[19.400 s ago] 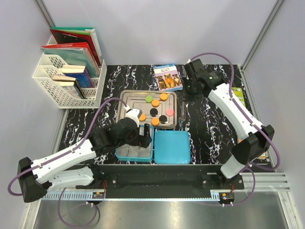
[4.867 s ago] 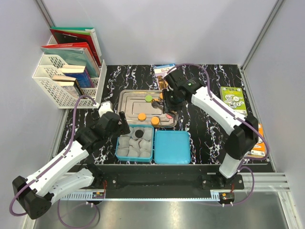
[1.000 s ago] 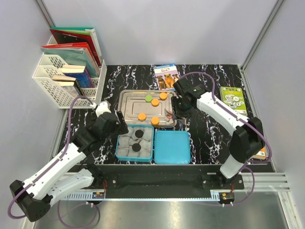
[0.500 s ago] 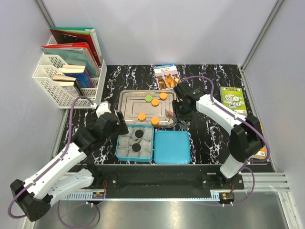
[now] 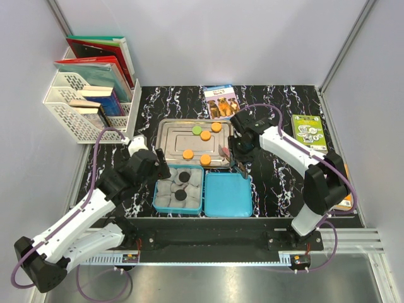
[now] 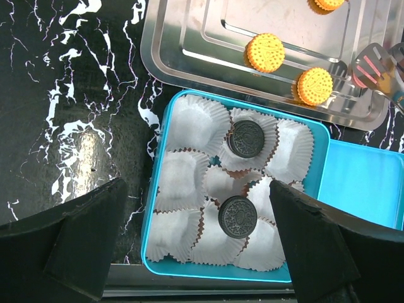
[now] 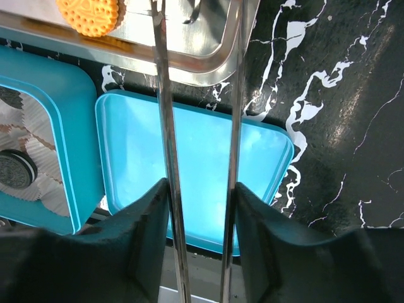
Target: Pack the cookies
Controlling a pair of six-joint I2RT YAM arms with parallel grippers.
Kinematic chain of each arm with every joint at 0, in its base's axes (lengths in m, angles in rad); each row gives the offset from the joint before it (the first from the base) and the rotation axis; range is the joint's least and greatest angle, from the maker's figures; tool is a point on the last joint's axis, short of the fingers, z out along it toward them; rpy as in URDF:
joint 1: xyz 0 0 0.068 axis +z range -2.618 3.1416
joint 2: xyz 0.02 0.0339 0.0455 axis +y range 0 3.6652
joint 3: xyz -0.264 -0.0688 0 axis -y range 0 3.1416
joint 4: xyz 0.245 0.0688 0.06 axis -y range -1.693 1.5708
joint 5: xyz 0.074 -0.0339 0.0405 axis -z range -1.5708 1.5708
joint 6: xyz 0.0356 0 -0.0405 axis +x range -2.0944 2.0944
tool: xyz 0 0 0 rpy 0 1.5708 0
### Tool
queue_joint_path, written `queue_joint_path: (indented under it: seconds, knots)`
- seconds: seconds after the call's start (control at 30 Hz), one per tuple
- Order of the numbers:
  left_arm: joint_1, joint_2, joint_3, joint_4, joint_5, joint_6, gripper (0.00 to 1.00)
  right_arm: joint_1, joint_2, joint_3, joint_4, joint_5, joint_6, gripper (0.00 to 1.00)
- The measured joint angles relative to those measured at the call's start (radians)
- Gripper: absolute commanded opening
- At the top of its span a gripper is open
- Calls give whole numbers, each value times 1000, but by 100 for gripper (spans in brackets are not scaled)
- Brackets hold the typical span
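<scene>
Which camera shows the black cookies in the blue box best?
The left wrist view: both black cookies sit close and sharp in paper cups. The top view shows them tiny; the right wrist view catches one at its left edge.

Black marbled table (image 5: 164, 101) bears steel tray (image 5: 180, 140), teal box (image 5: 178, 212), lid (image 5: 227, 194), dog booklet (image 5: 221, 101)

Two black cookies (image 6: 246, 138) with embossed faces lie flat in white paper cups (image 6: 192, 126) inside the teal box (image 6: 208, 276). Four orange cookies (image 6: 265, 52) and one green cookie (image 5: 197, 130) lie flat on the steel tray (image 6: 189, 38) — the pink cookie (image 5: 225, 150) sits between the tongs (image 7: 162, 126) tips at its right rim.
</scene>
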Motion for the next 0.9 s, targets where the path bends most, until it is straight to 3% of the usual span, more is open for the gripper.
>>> queue_joint_path:
  seconds: [0.1,0.43,0.9]
  knots:
    - [0,0,0,2,2,0,99,0,0,-10,0,-9,0,31]
    - [0,0,0,6,4,0,99,0,-1,-2,-14,-21,5,17]
    - [0,0,0,6,5,0,99,0,-40,124,-92,-18,5,14]
